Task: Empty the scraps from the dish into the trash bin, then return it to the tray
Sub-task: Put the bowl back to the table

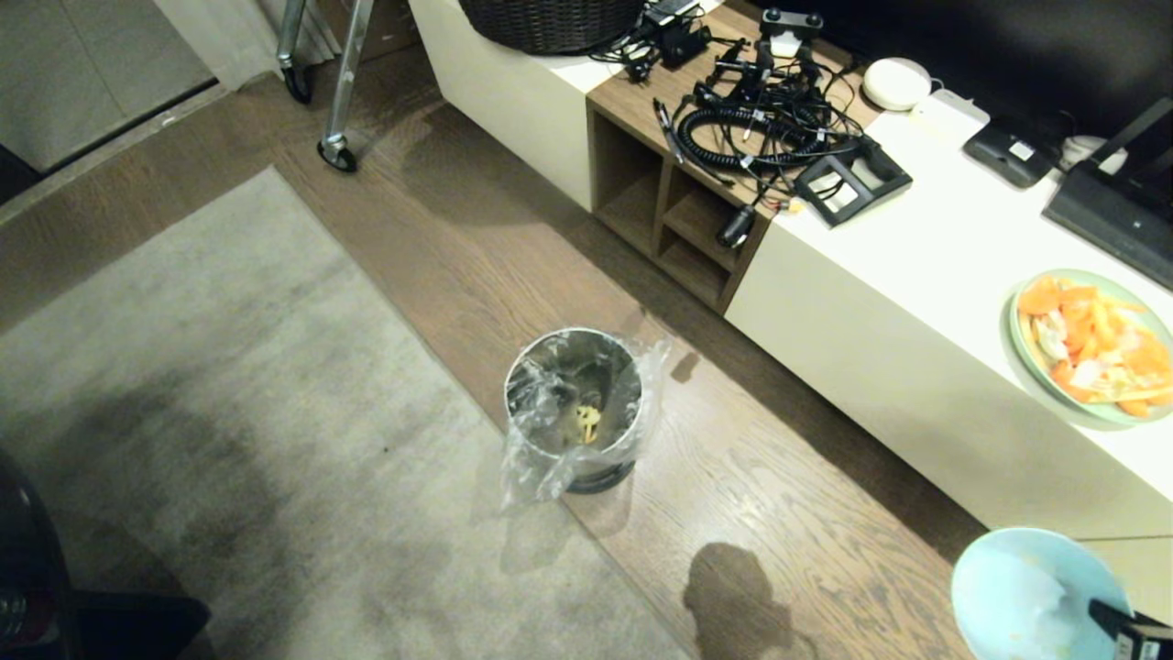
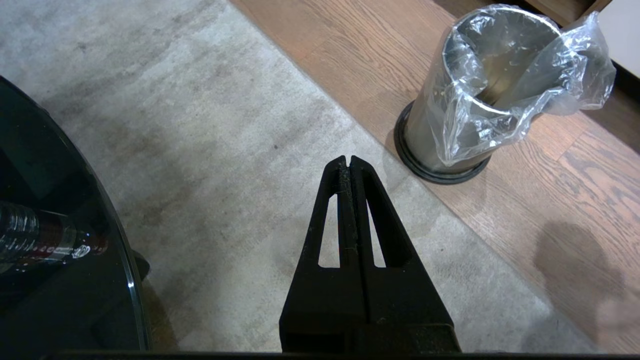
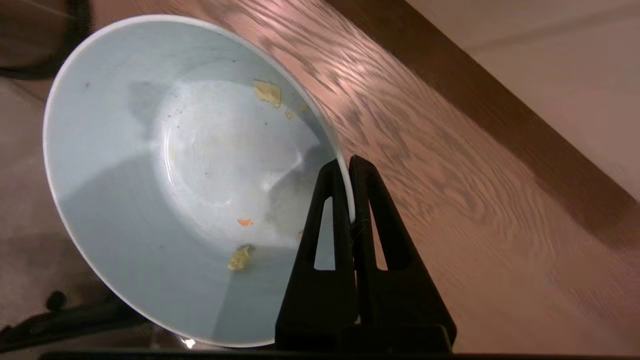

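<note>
So at this point I had the right gripper (image 3: 350, 162) pinching the rim of the dish (image 3: 190, 175), one finger inside the wall and one outside. The dish hung at the near right corner of the head view, over the wood floor (image 1: 779, 513) and well apart from the trash bin (image 1: 573, 408), which sat further out and to the left of it. Only a few stuck crumbs (image 3: 240, 257) were left inside, and I could see yellowish scraps (image 1: 586, 422) down in the bin's liner, so I reckoned the dumping part was basically done.

The catch was the tray: it wasn't in any of my views, so I couldn't tell which way the dish had to travel to get back.

The left gripper (image 2: 348, 161) was parked with its fingers pressed together, hanging over the grey rug (image 2: 200, 125) near the bin.

Further back there was a low white cabinet (image 1: 916, 275) with a plate of orange fruit (image 1: 1095, 344) and a tangle of cables (image 1: 761, 119).
</note>
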Tool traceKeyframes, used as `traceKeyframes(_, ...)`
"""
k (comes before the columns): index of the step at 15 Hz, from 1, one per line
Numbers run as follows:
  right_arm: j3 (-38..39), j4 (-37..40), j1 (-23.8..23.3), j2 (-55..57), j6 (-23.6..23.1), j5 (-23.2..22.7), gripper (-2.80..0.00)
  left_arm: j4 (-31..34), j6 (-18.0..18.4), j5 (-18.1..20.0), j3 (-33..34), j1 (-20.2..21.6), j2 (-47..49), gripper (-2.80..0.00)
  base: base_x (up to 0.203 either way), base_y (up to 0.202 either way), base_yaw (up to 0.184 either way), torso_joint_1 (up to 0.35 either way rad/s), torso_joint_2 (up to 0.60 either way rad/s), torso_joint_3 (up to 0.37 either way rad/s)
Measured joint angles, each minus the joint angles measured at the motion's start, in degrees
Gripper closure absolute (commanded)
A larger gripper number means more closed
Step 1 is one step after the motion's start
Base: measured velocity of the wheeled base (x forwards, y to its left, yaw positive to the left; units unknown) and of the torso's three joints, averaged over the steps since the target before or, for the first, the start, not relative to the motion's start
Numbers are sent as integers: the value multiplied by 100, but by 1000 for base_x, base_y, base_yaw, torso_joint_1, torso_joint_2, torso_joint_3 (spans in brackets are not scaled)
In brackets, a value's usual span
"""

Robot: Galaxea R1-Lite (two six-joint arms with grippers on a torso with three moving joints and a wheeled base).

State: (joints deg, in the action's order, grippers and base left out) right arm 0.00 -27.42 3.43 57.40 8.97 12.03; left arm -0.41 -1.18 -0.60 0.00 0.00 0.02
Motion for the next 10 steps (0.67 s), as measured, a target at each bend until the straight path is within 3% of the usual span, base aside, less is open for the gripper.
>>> traceKeyframes(4,0,1267,-570,-1018,-148,-388,0,0,-1,3,-1,0,0,0,0,0,0,0,0,0)
traceKeyframes(10,0,2338,-652,-2725,-823,-779,0,0,0,0,-2,0,0,0,0,0,0,0,0,0)
